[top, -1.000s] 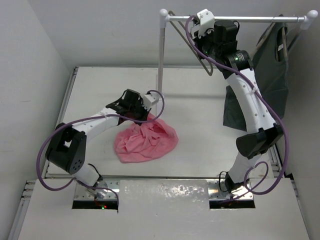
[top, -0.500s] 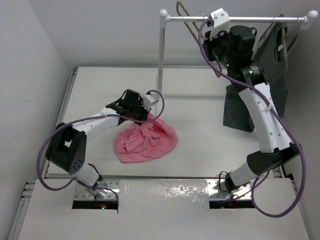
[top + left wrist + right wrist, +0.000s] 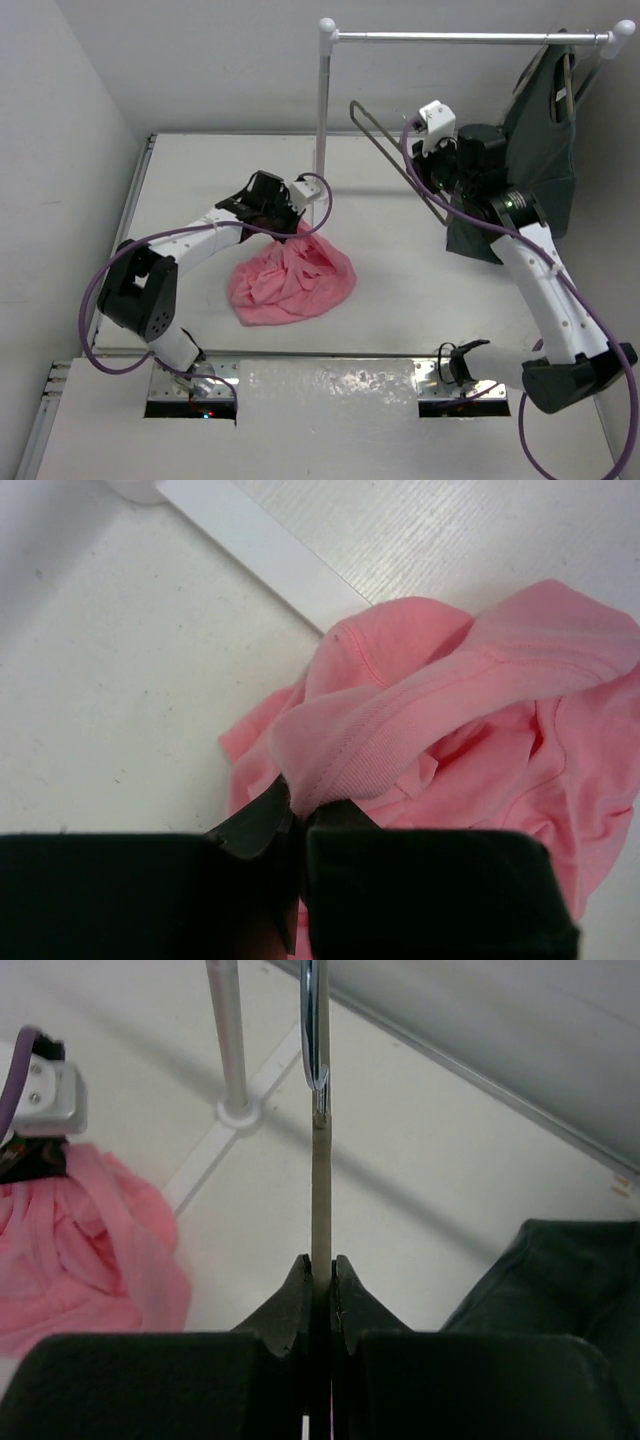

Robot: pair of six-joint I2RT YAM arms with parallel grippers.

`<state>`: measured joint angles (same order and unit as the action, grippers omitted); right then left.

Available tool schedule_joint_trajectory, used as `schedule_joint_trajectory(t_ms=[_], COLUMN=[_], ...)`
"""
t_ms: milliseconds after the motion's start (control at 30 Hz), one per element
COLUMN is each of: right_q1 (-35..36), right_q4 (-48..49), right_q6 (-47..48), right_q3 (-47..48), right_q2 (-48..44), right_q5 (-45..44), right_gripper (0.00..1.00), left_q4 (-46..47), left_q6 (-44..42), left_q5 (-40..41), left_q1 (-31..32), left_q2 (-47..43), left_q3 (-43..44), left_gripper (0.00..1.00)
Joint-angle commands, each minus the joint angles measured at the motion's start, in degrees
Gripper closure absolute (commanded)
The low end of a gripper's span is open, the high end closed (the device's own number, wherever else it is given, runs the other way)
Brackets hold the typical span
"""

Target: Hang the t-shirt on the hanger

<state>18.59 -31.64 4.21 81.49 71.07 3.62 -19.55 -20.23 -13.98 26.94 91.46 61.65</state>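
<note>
The salmon-pink t-shirt (image 3: pixel 293 282) lies crumpled on the white table in the top view. My left gripper (image 3: pixel 281 224) is shut on its ribbed collar (image 3: pixel 350 765) at the shirt's far edge. My right gripper (image 3: pixel 432 183) is shut on the taupe-grey hanger (image 3: pixel 392 161) and holds it in the air, off the rail, right of the rack post. In the right wrist view the hanger's bar (image 3: pixel 320 1190) runs straight up from the shut jaws to the silver hook (image 3: pixel 310 1020). The t-shirt also shows at that view's left (image 3: pixel 90 1250).
A clothes rack's white post (image 3: pixel 322 100) stands at the table's back, its rail (image 3: pixel 450 37) running right. A dark grey-green garment (image 3: pixel 540 150) hangs from the rail's right end, close behind my right arm. Grey walls close the left and back.
My right gripper has come down and away from the rail with the hanger, which now hangs free of the rack. My left gripper has shifted slightly toward the back, still on the shirt.
</note>
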Motion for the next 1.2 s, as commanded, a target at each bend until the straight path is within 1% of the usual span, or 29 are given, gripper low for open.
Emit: schedule_joint_trajectory(t_ms=[0, 67, 133, 167, 200, 267, 300, 333, 400, 567, 600, 667, 733, 933, 1167], right_q1=[0.31, 0.83, 1.45, 1.88, 2.15, 4.43, 5.92, 9.85, 14.26, 15.34, 15.34, 15.34, 15.42, 16.04, 17.62], right_q4=[2.11, -0.78, -1.67, -0.89, 1.21, 2.71, 3.16, 3.07, 3.33, 7.02, 7.81, 10.01, 11.42, 10.46, 13.88], right_q6=[-2.53, -3.76, -3.77, -6.55, -8.06, -12.09, -13.07, -13.69, -15.62, -17.83, -17.74, -17.74, -17.39, -12.92, -9.93], right_q3=[-2.39, -5.54, -12.56, -16.07, -22.72, -27.94, -31.36, -32.35, -33.94, -37.27, -37.72, -38.16, -37.55, -33.60, -31.49], right_q2=[-4.97, -7.77, -12.43, -14.27, -17.77, -19.91, -20.35, -20.62, -20.18, -20.09, -19.83, -18.17, -16.58, -10.69, -7.09], right_q5=[1.48, 3.31, 6.73, 11.97, 14.38, 19.56, 19.85, 19.41, 17.84, 17.13, 16.08, 10.82, 7.56, 6.50, 2.55], right_gripper=[1.00, 1.00, 1.00, 1.00, 1.00, 1.00, 1.00, 1.00, 1.00, 1.00, 1.00, 1.00, 1.00, 1.00, 1.00], left_q4=[0.75, -0.13, -0.66, -1.53, -1.98, -2.86, -2.86, -3.04, -3.21, -3.74, -4.00, -4.09, -4.09, -4.70, -7.16], left_q6=[-0.69, -0.95, -1.04, -0.95, -0.78, -0.34, -0.08, 0.19, 0.36, -0.07, -0.25, -0.86, -2.00, -4.20, -5.26], left_q5=[0.18, 0.18, 0.62, 0.88, 1.23, 1.67, 2.37, 2.55, 3.51, 4.22, 3.79, 3.08, 2.99, 4.49, 1.15], left_q1=[-0.40, -0.40, -0.48, -0.48, -0.40, -0.40, -0.40, -0.40, -0.48, -0.40, -0.40, -0.40, -0.40, -0.40, -0.31], left_q2=[1.69, 2.58, 3.72, 4.60, 4.95, 5.57, 5.57, 5.66, 5.66, 5.40, 5.22, 4.26, 3.55, 3.46, 4.08], left_q3=[4.00, 5.93, 7.87, 8.57, 9.80, 10.77, 11.12, 11.21, 11.30, 11.21, 11.21, 10.78, 9.81, 9.89, 12.27], left_gripper=[1.00, 1.00, 1.00, 1.00, 1.00, 1.00, 1.00, 1.00, 1.00, 1.00, 1.00, 1.00, 1.00, 1.00, 1.00])
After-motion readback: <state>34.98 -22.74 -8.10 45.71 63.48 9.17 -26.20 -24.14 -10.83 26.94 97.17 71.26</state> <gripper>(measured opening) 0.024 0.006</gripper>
